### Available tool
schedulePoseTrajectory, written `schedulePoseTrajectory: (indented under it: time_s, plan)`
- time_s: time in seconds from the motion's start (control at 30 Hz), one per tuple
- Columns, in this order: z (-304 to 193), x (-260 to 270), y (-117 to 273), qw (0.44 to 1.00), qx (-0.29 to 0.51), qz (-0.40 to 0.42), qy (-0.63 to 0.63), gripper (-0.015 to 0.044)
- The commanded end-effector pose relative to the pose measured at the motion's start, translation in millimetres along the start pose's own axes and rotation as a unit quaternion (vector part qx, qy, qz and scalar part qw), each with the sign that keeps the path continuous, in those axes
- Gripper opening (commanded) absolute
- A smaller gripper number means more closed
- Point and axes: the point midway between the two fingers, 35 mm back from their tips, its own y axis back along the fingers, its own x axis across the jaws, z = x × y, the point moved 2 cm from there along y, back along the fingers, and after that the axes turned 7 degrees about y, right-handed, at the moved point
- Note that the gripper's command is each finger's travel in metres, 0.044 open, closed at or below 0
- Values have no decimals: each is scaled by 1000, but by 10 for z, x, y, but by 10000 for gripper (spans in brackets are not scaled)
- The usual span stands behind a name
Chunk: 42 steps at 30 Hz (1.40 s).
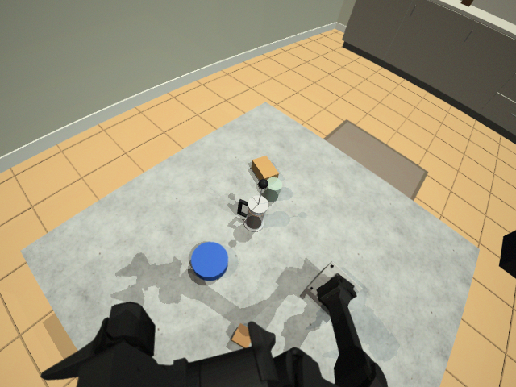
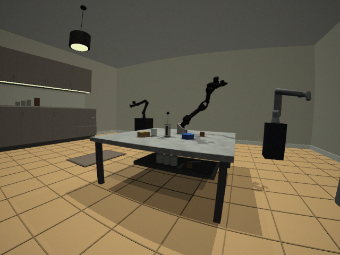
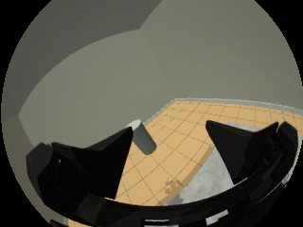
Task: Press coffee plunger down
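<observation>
My black parallel-jaw gripper (image 2: 221, 81) is raised high above the table, fingers spread wide with nothing between them. In the wrist view both dark fingertips frame tiled floor, wall, a grey cylinder and a corner of the tabletop.

The glass coffee press with a black handle (image 1: 254, 216) stands upright near the middle of the grey mottled stone-look table (image 2: 219, 145), well apart from my gripper. Its thin rod carries the black ball knob (image 1: 262, 183) high above the white lid, so the plunger is not pressed down.

Just beyond the press, seen from the top view, sits a pale green cylindrical cup (image 1: 273, 185), and close behind that an orange-brown rectangular block (image 1: 264, 167). A flat blue round disc (image 1: 209, 260) lies on the near side of the press, apart from it. A small orange-brown cube (image 1: 241, 335) rests close to my arm, partly hidden by it. My arm's base stands on a grey mounting plate (image 1: 329, 270) toward one edge of the table.

The table has dark legs and a lower shelf holding pale cylinders. The floor is orange tile; a grey rectangular mat (image 2: 95, 158) lies beside the table. Dark cabinets (image 2: 46, 123) line one wall, and a black drum pendant lamp (image 2: 79, 40) is lit overhead. Two other arms on black pedestals stand away from the table.
</observation>
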Motion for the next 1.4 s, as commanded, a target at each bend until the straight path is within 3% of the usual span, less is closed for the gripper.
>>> schedulePoseTrajectory:
  time_s: [0.0,0.2,0.5,0.97,1.23,1.37]
  plan:
    - [67,-512,52,998,-11,-59,16,440]
    - [100,-802,111,995,-14,-93,20,440]
    - [112,-2064,597,970,-1,-236,52,440]
    - [-484,-3710,2236,897,85,-431,54,440]
    - [-1201,-4093,3219,863,141,-484,20,440]
    - [-1357,-4128,3349,860,149,-488,13,440]
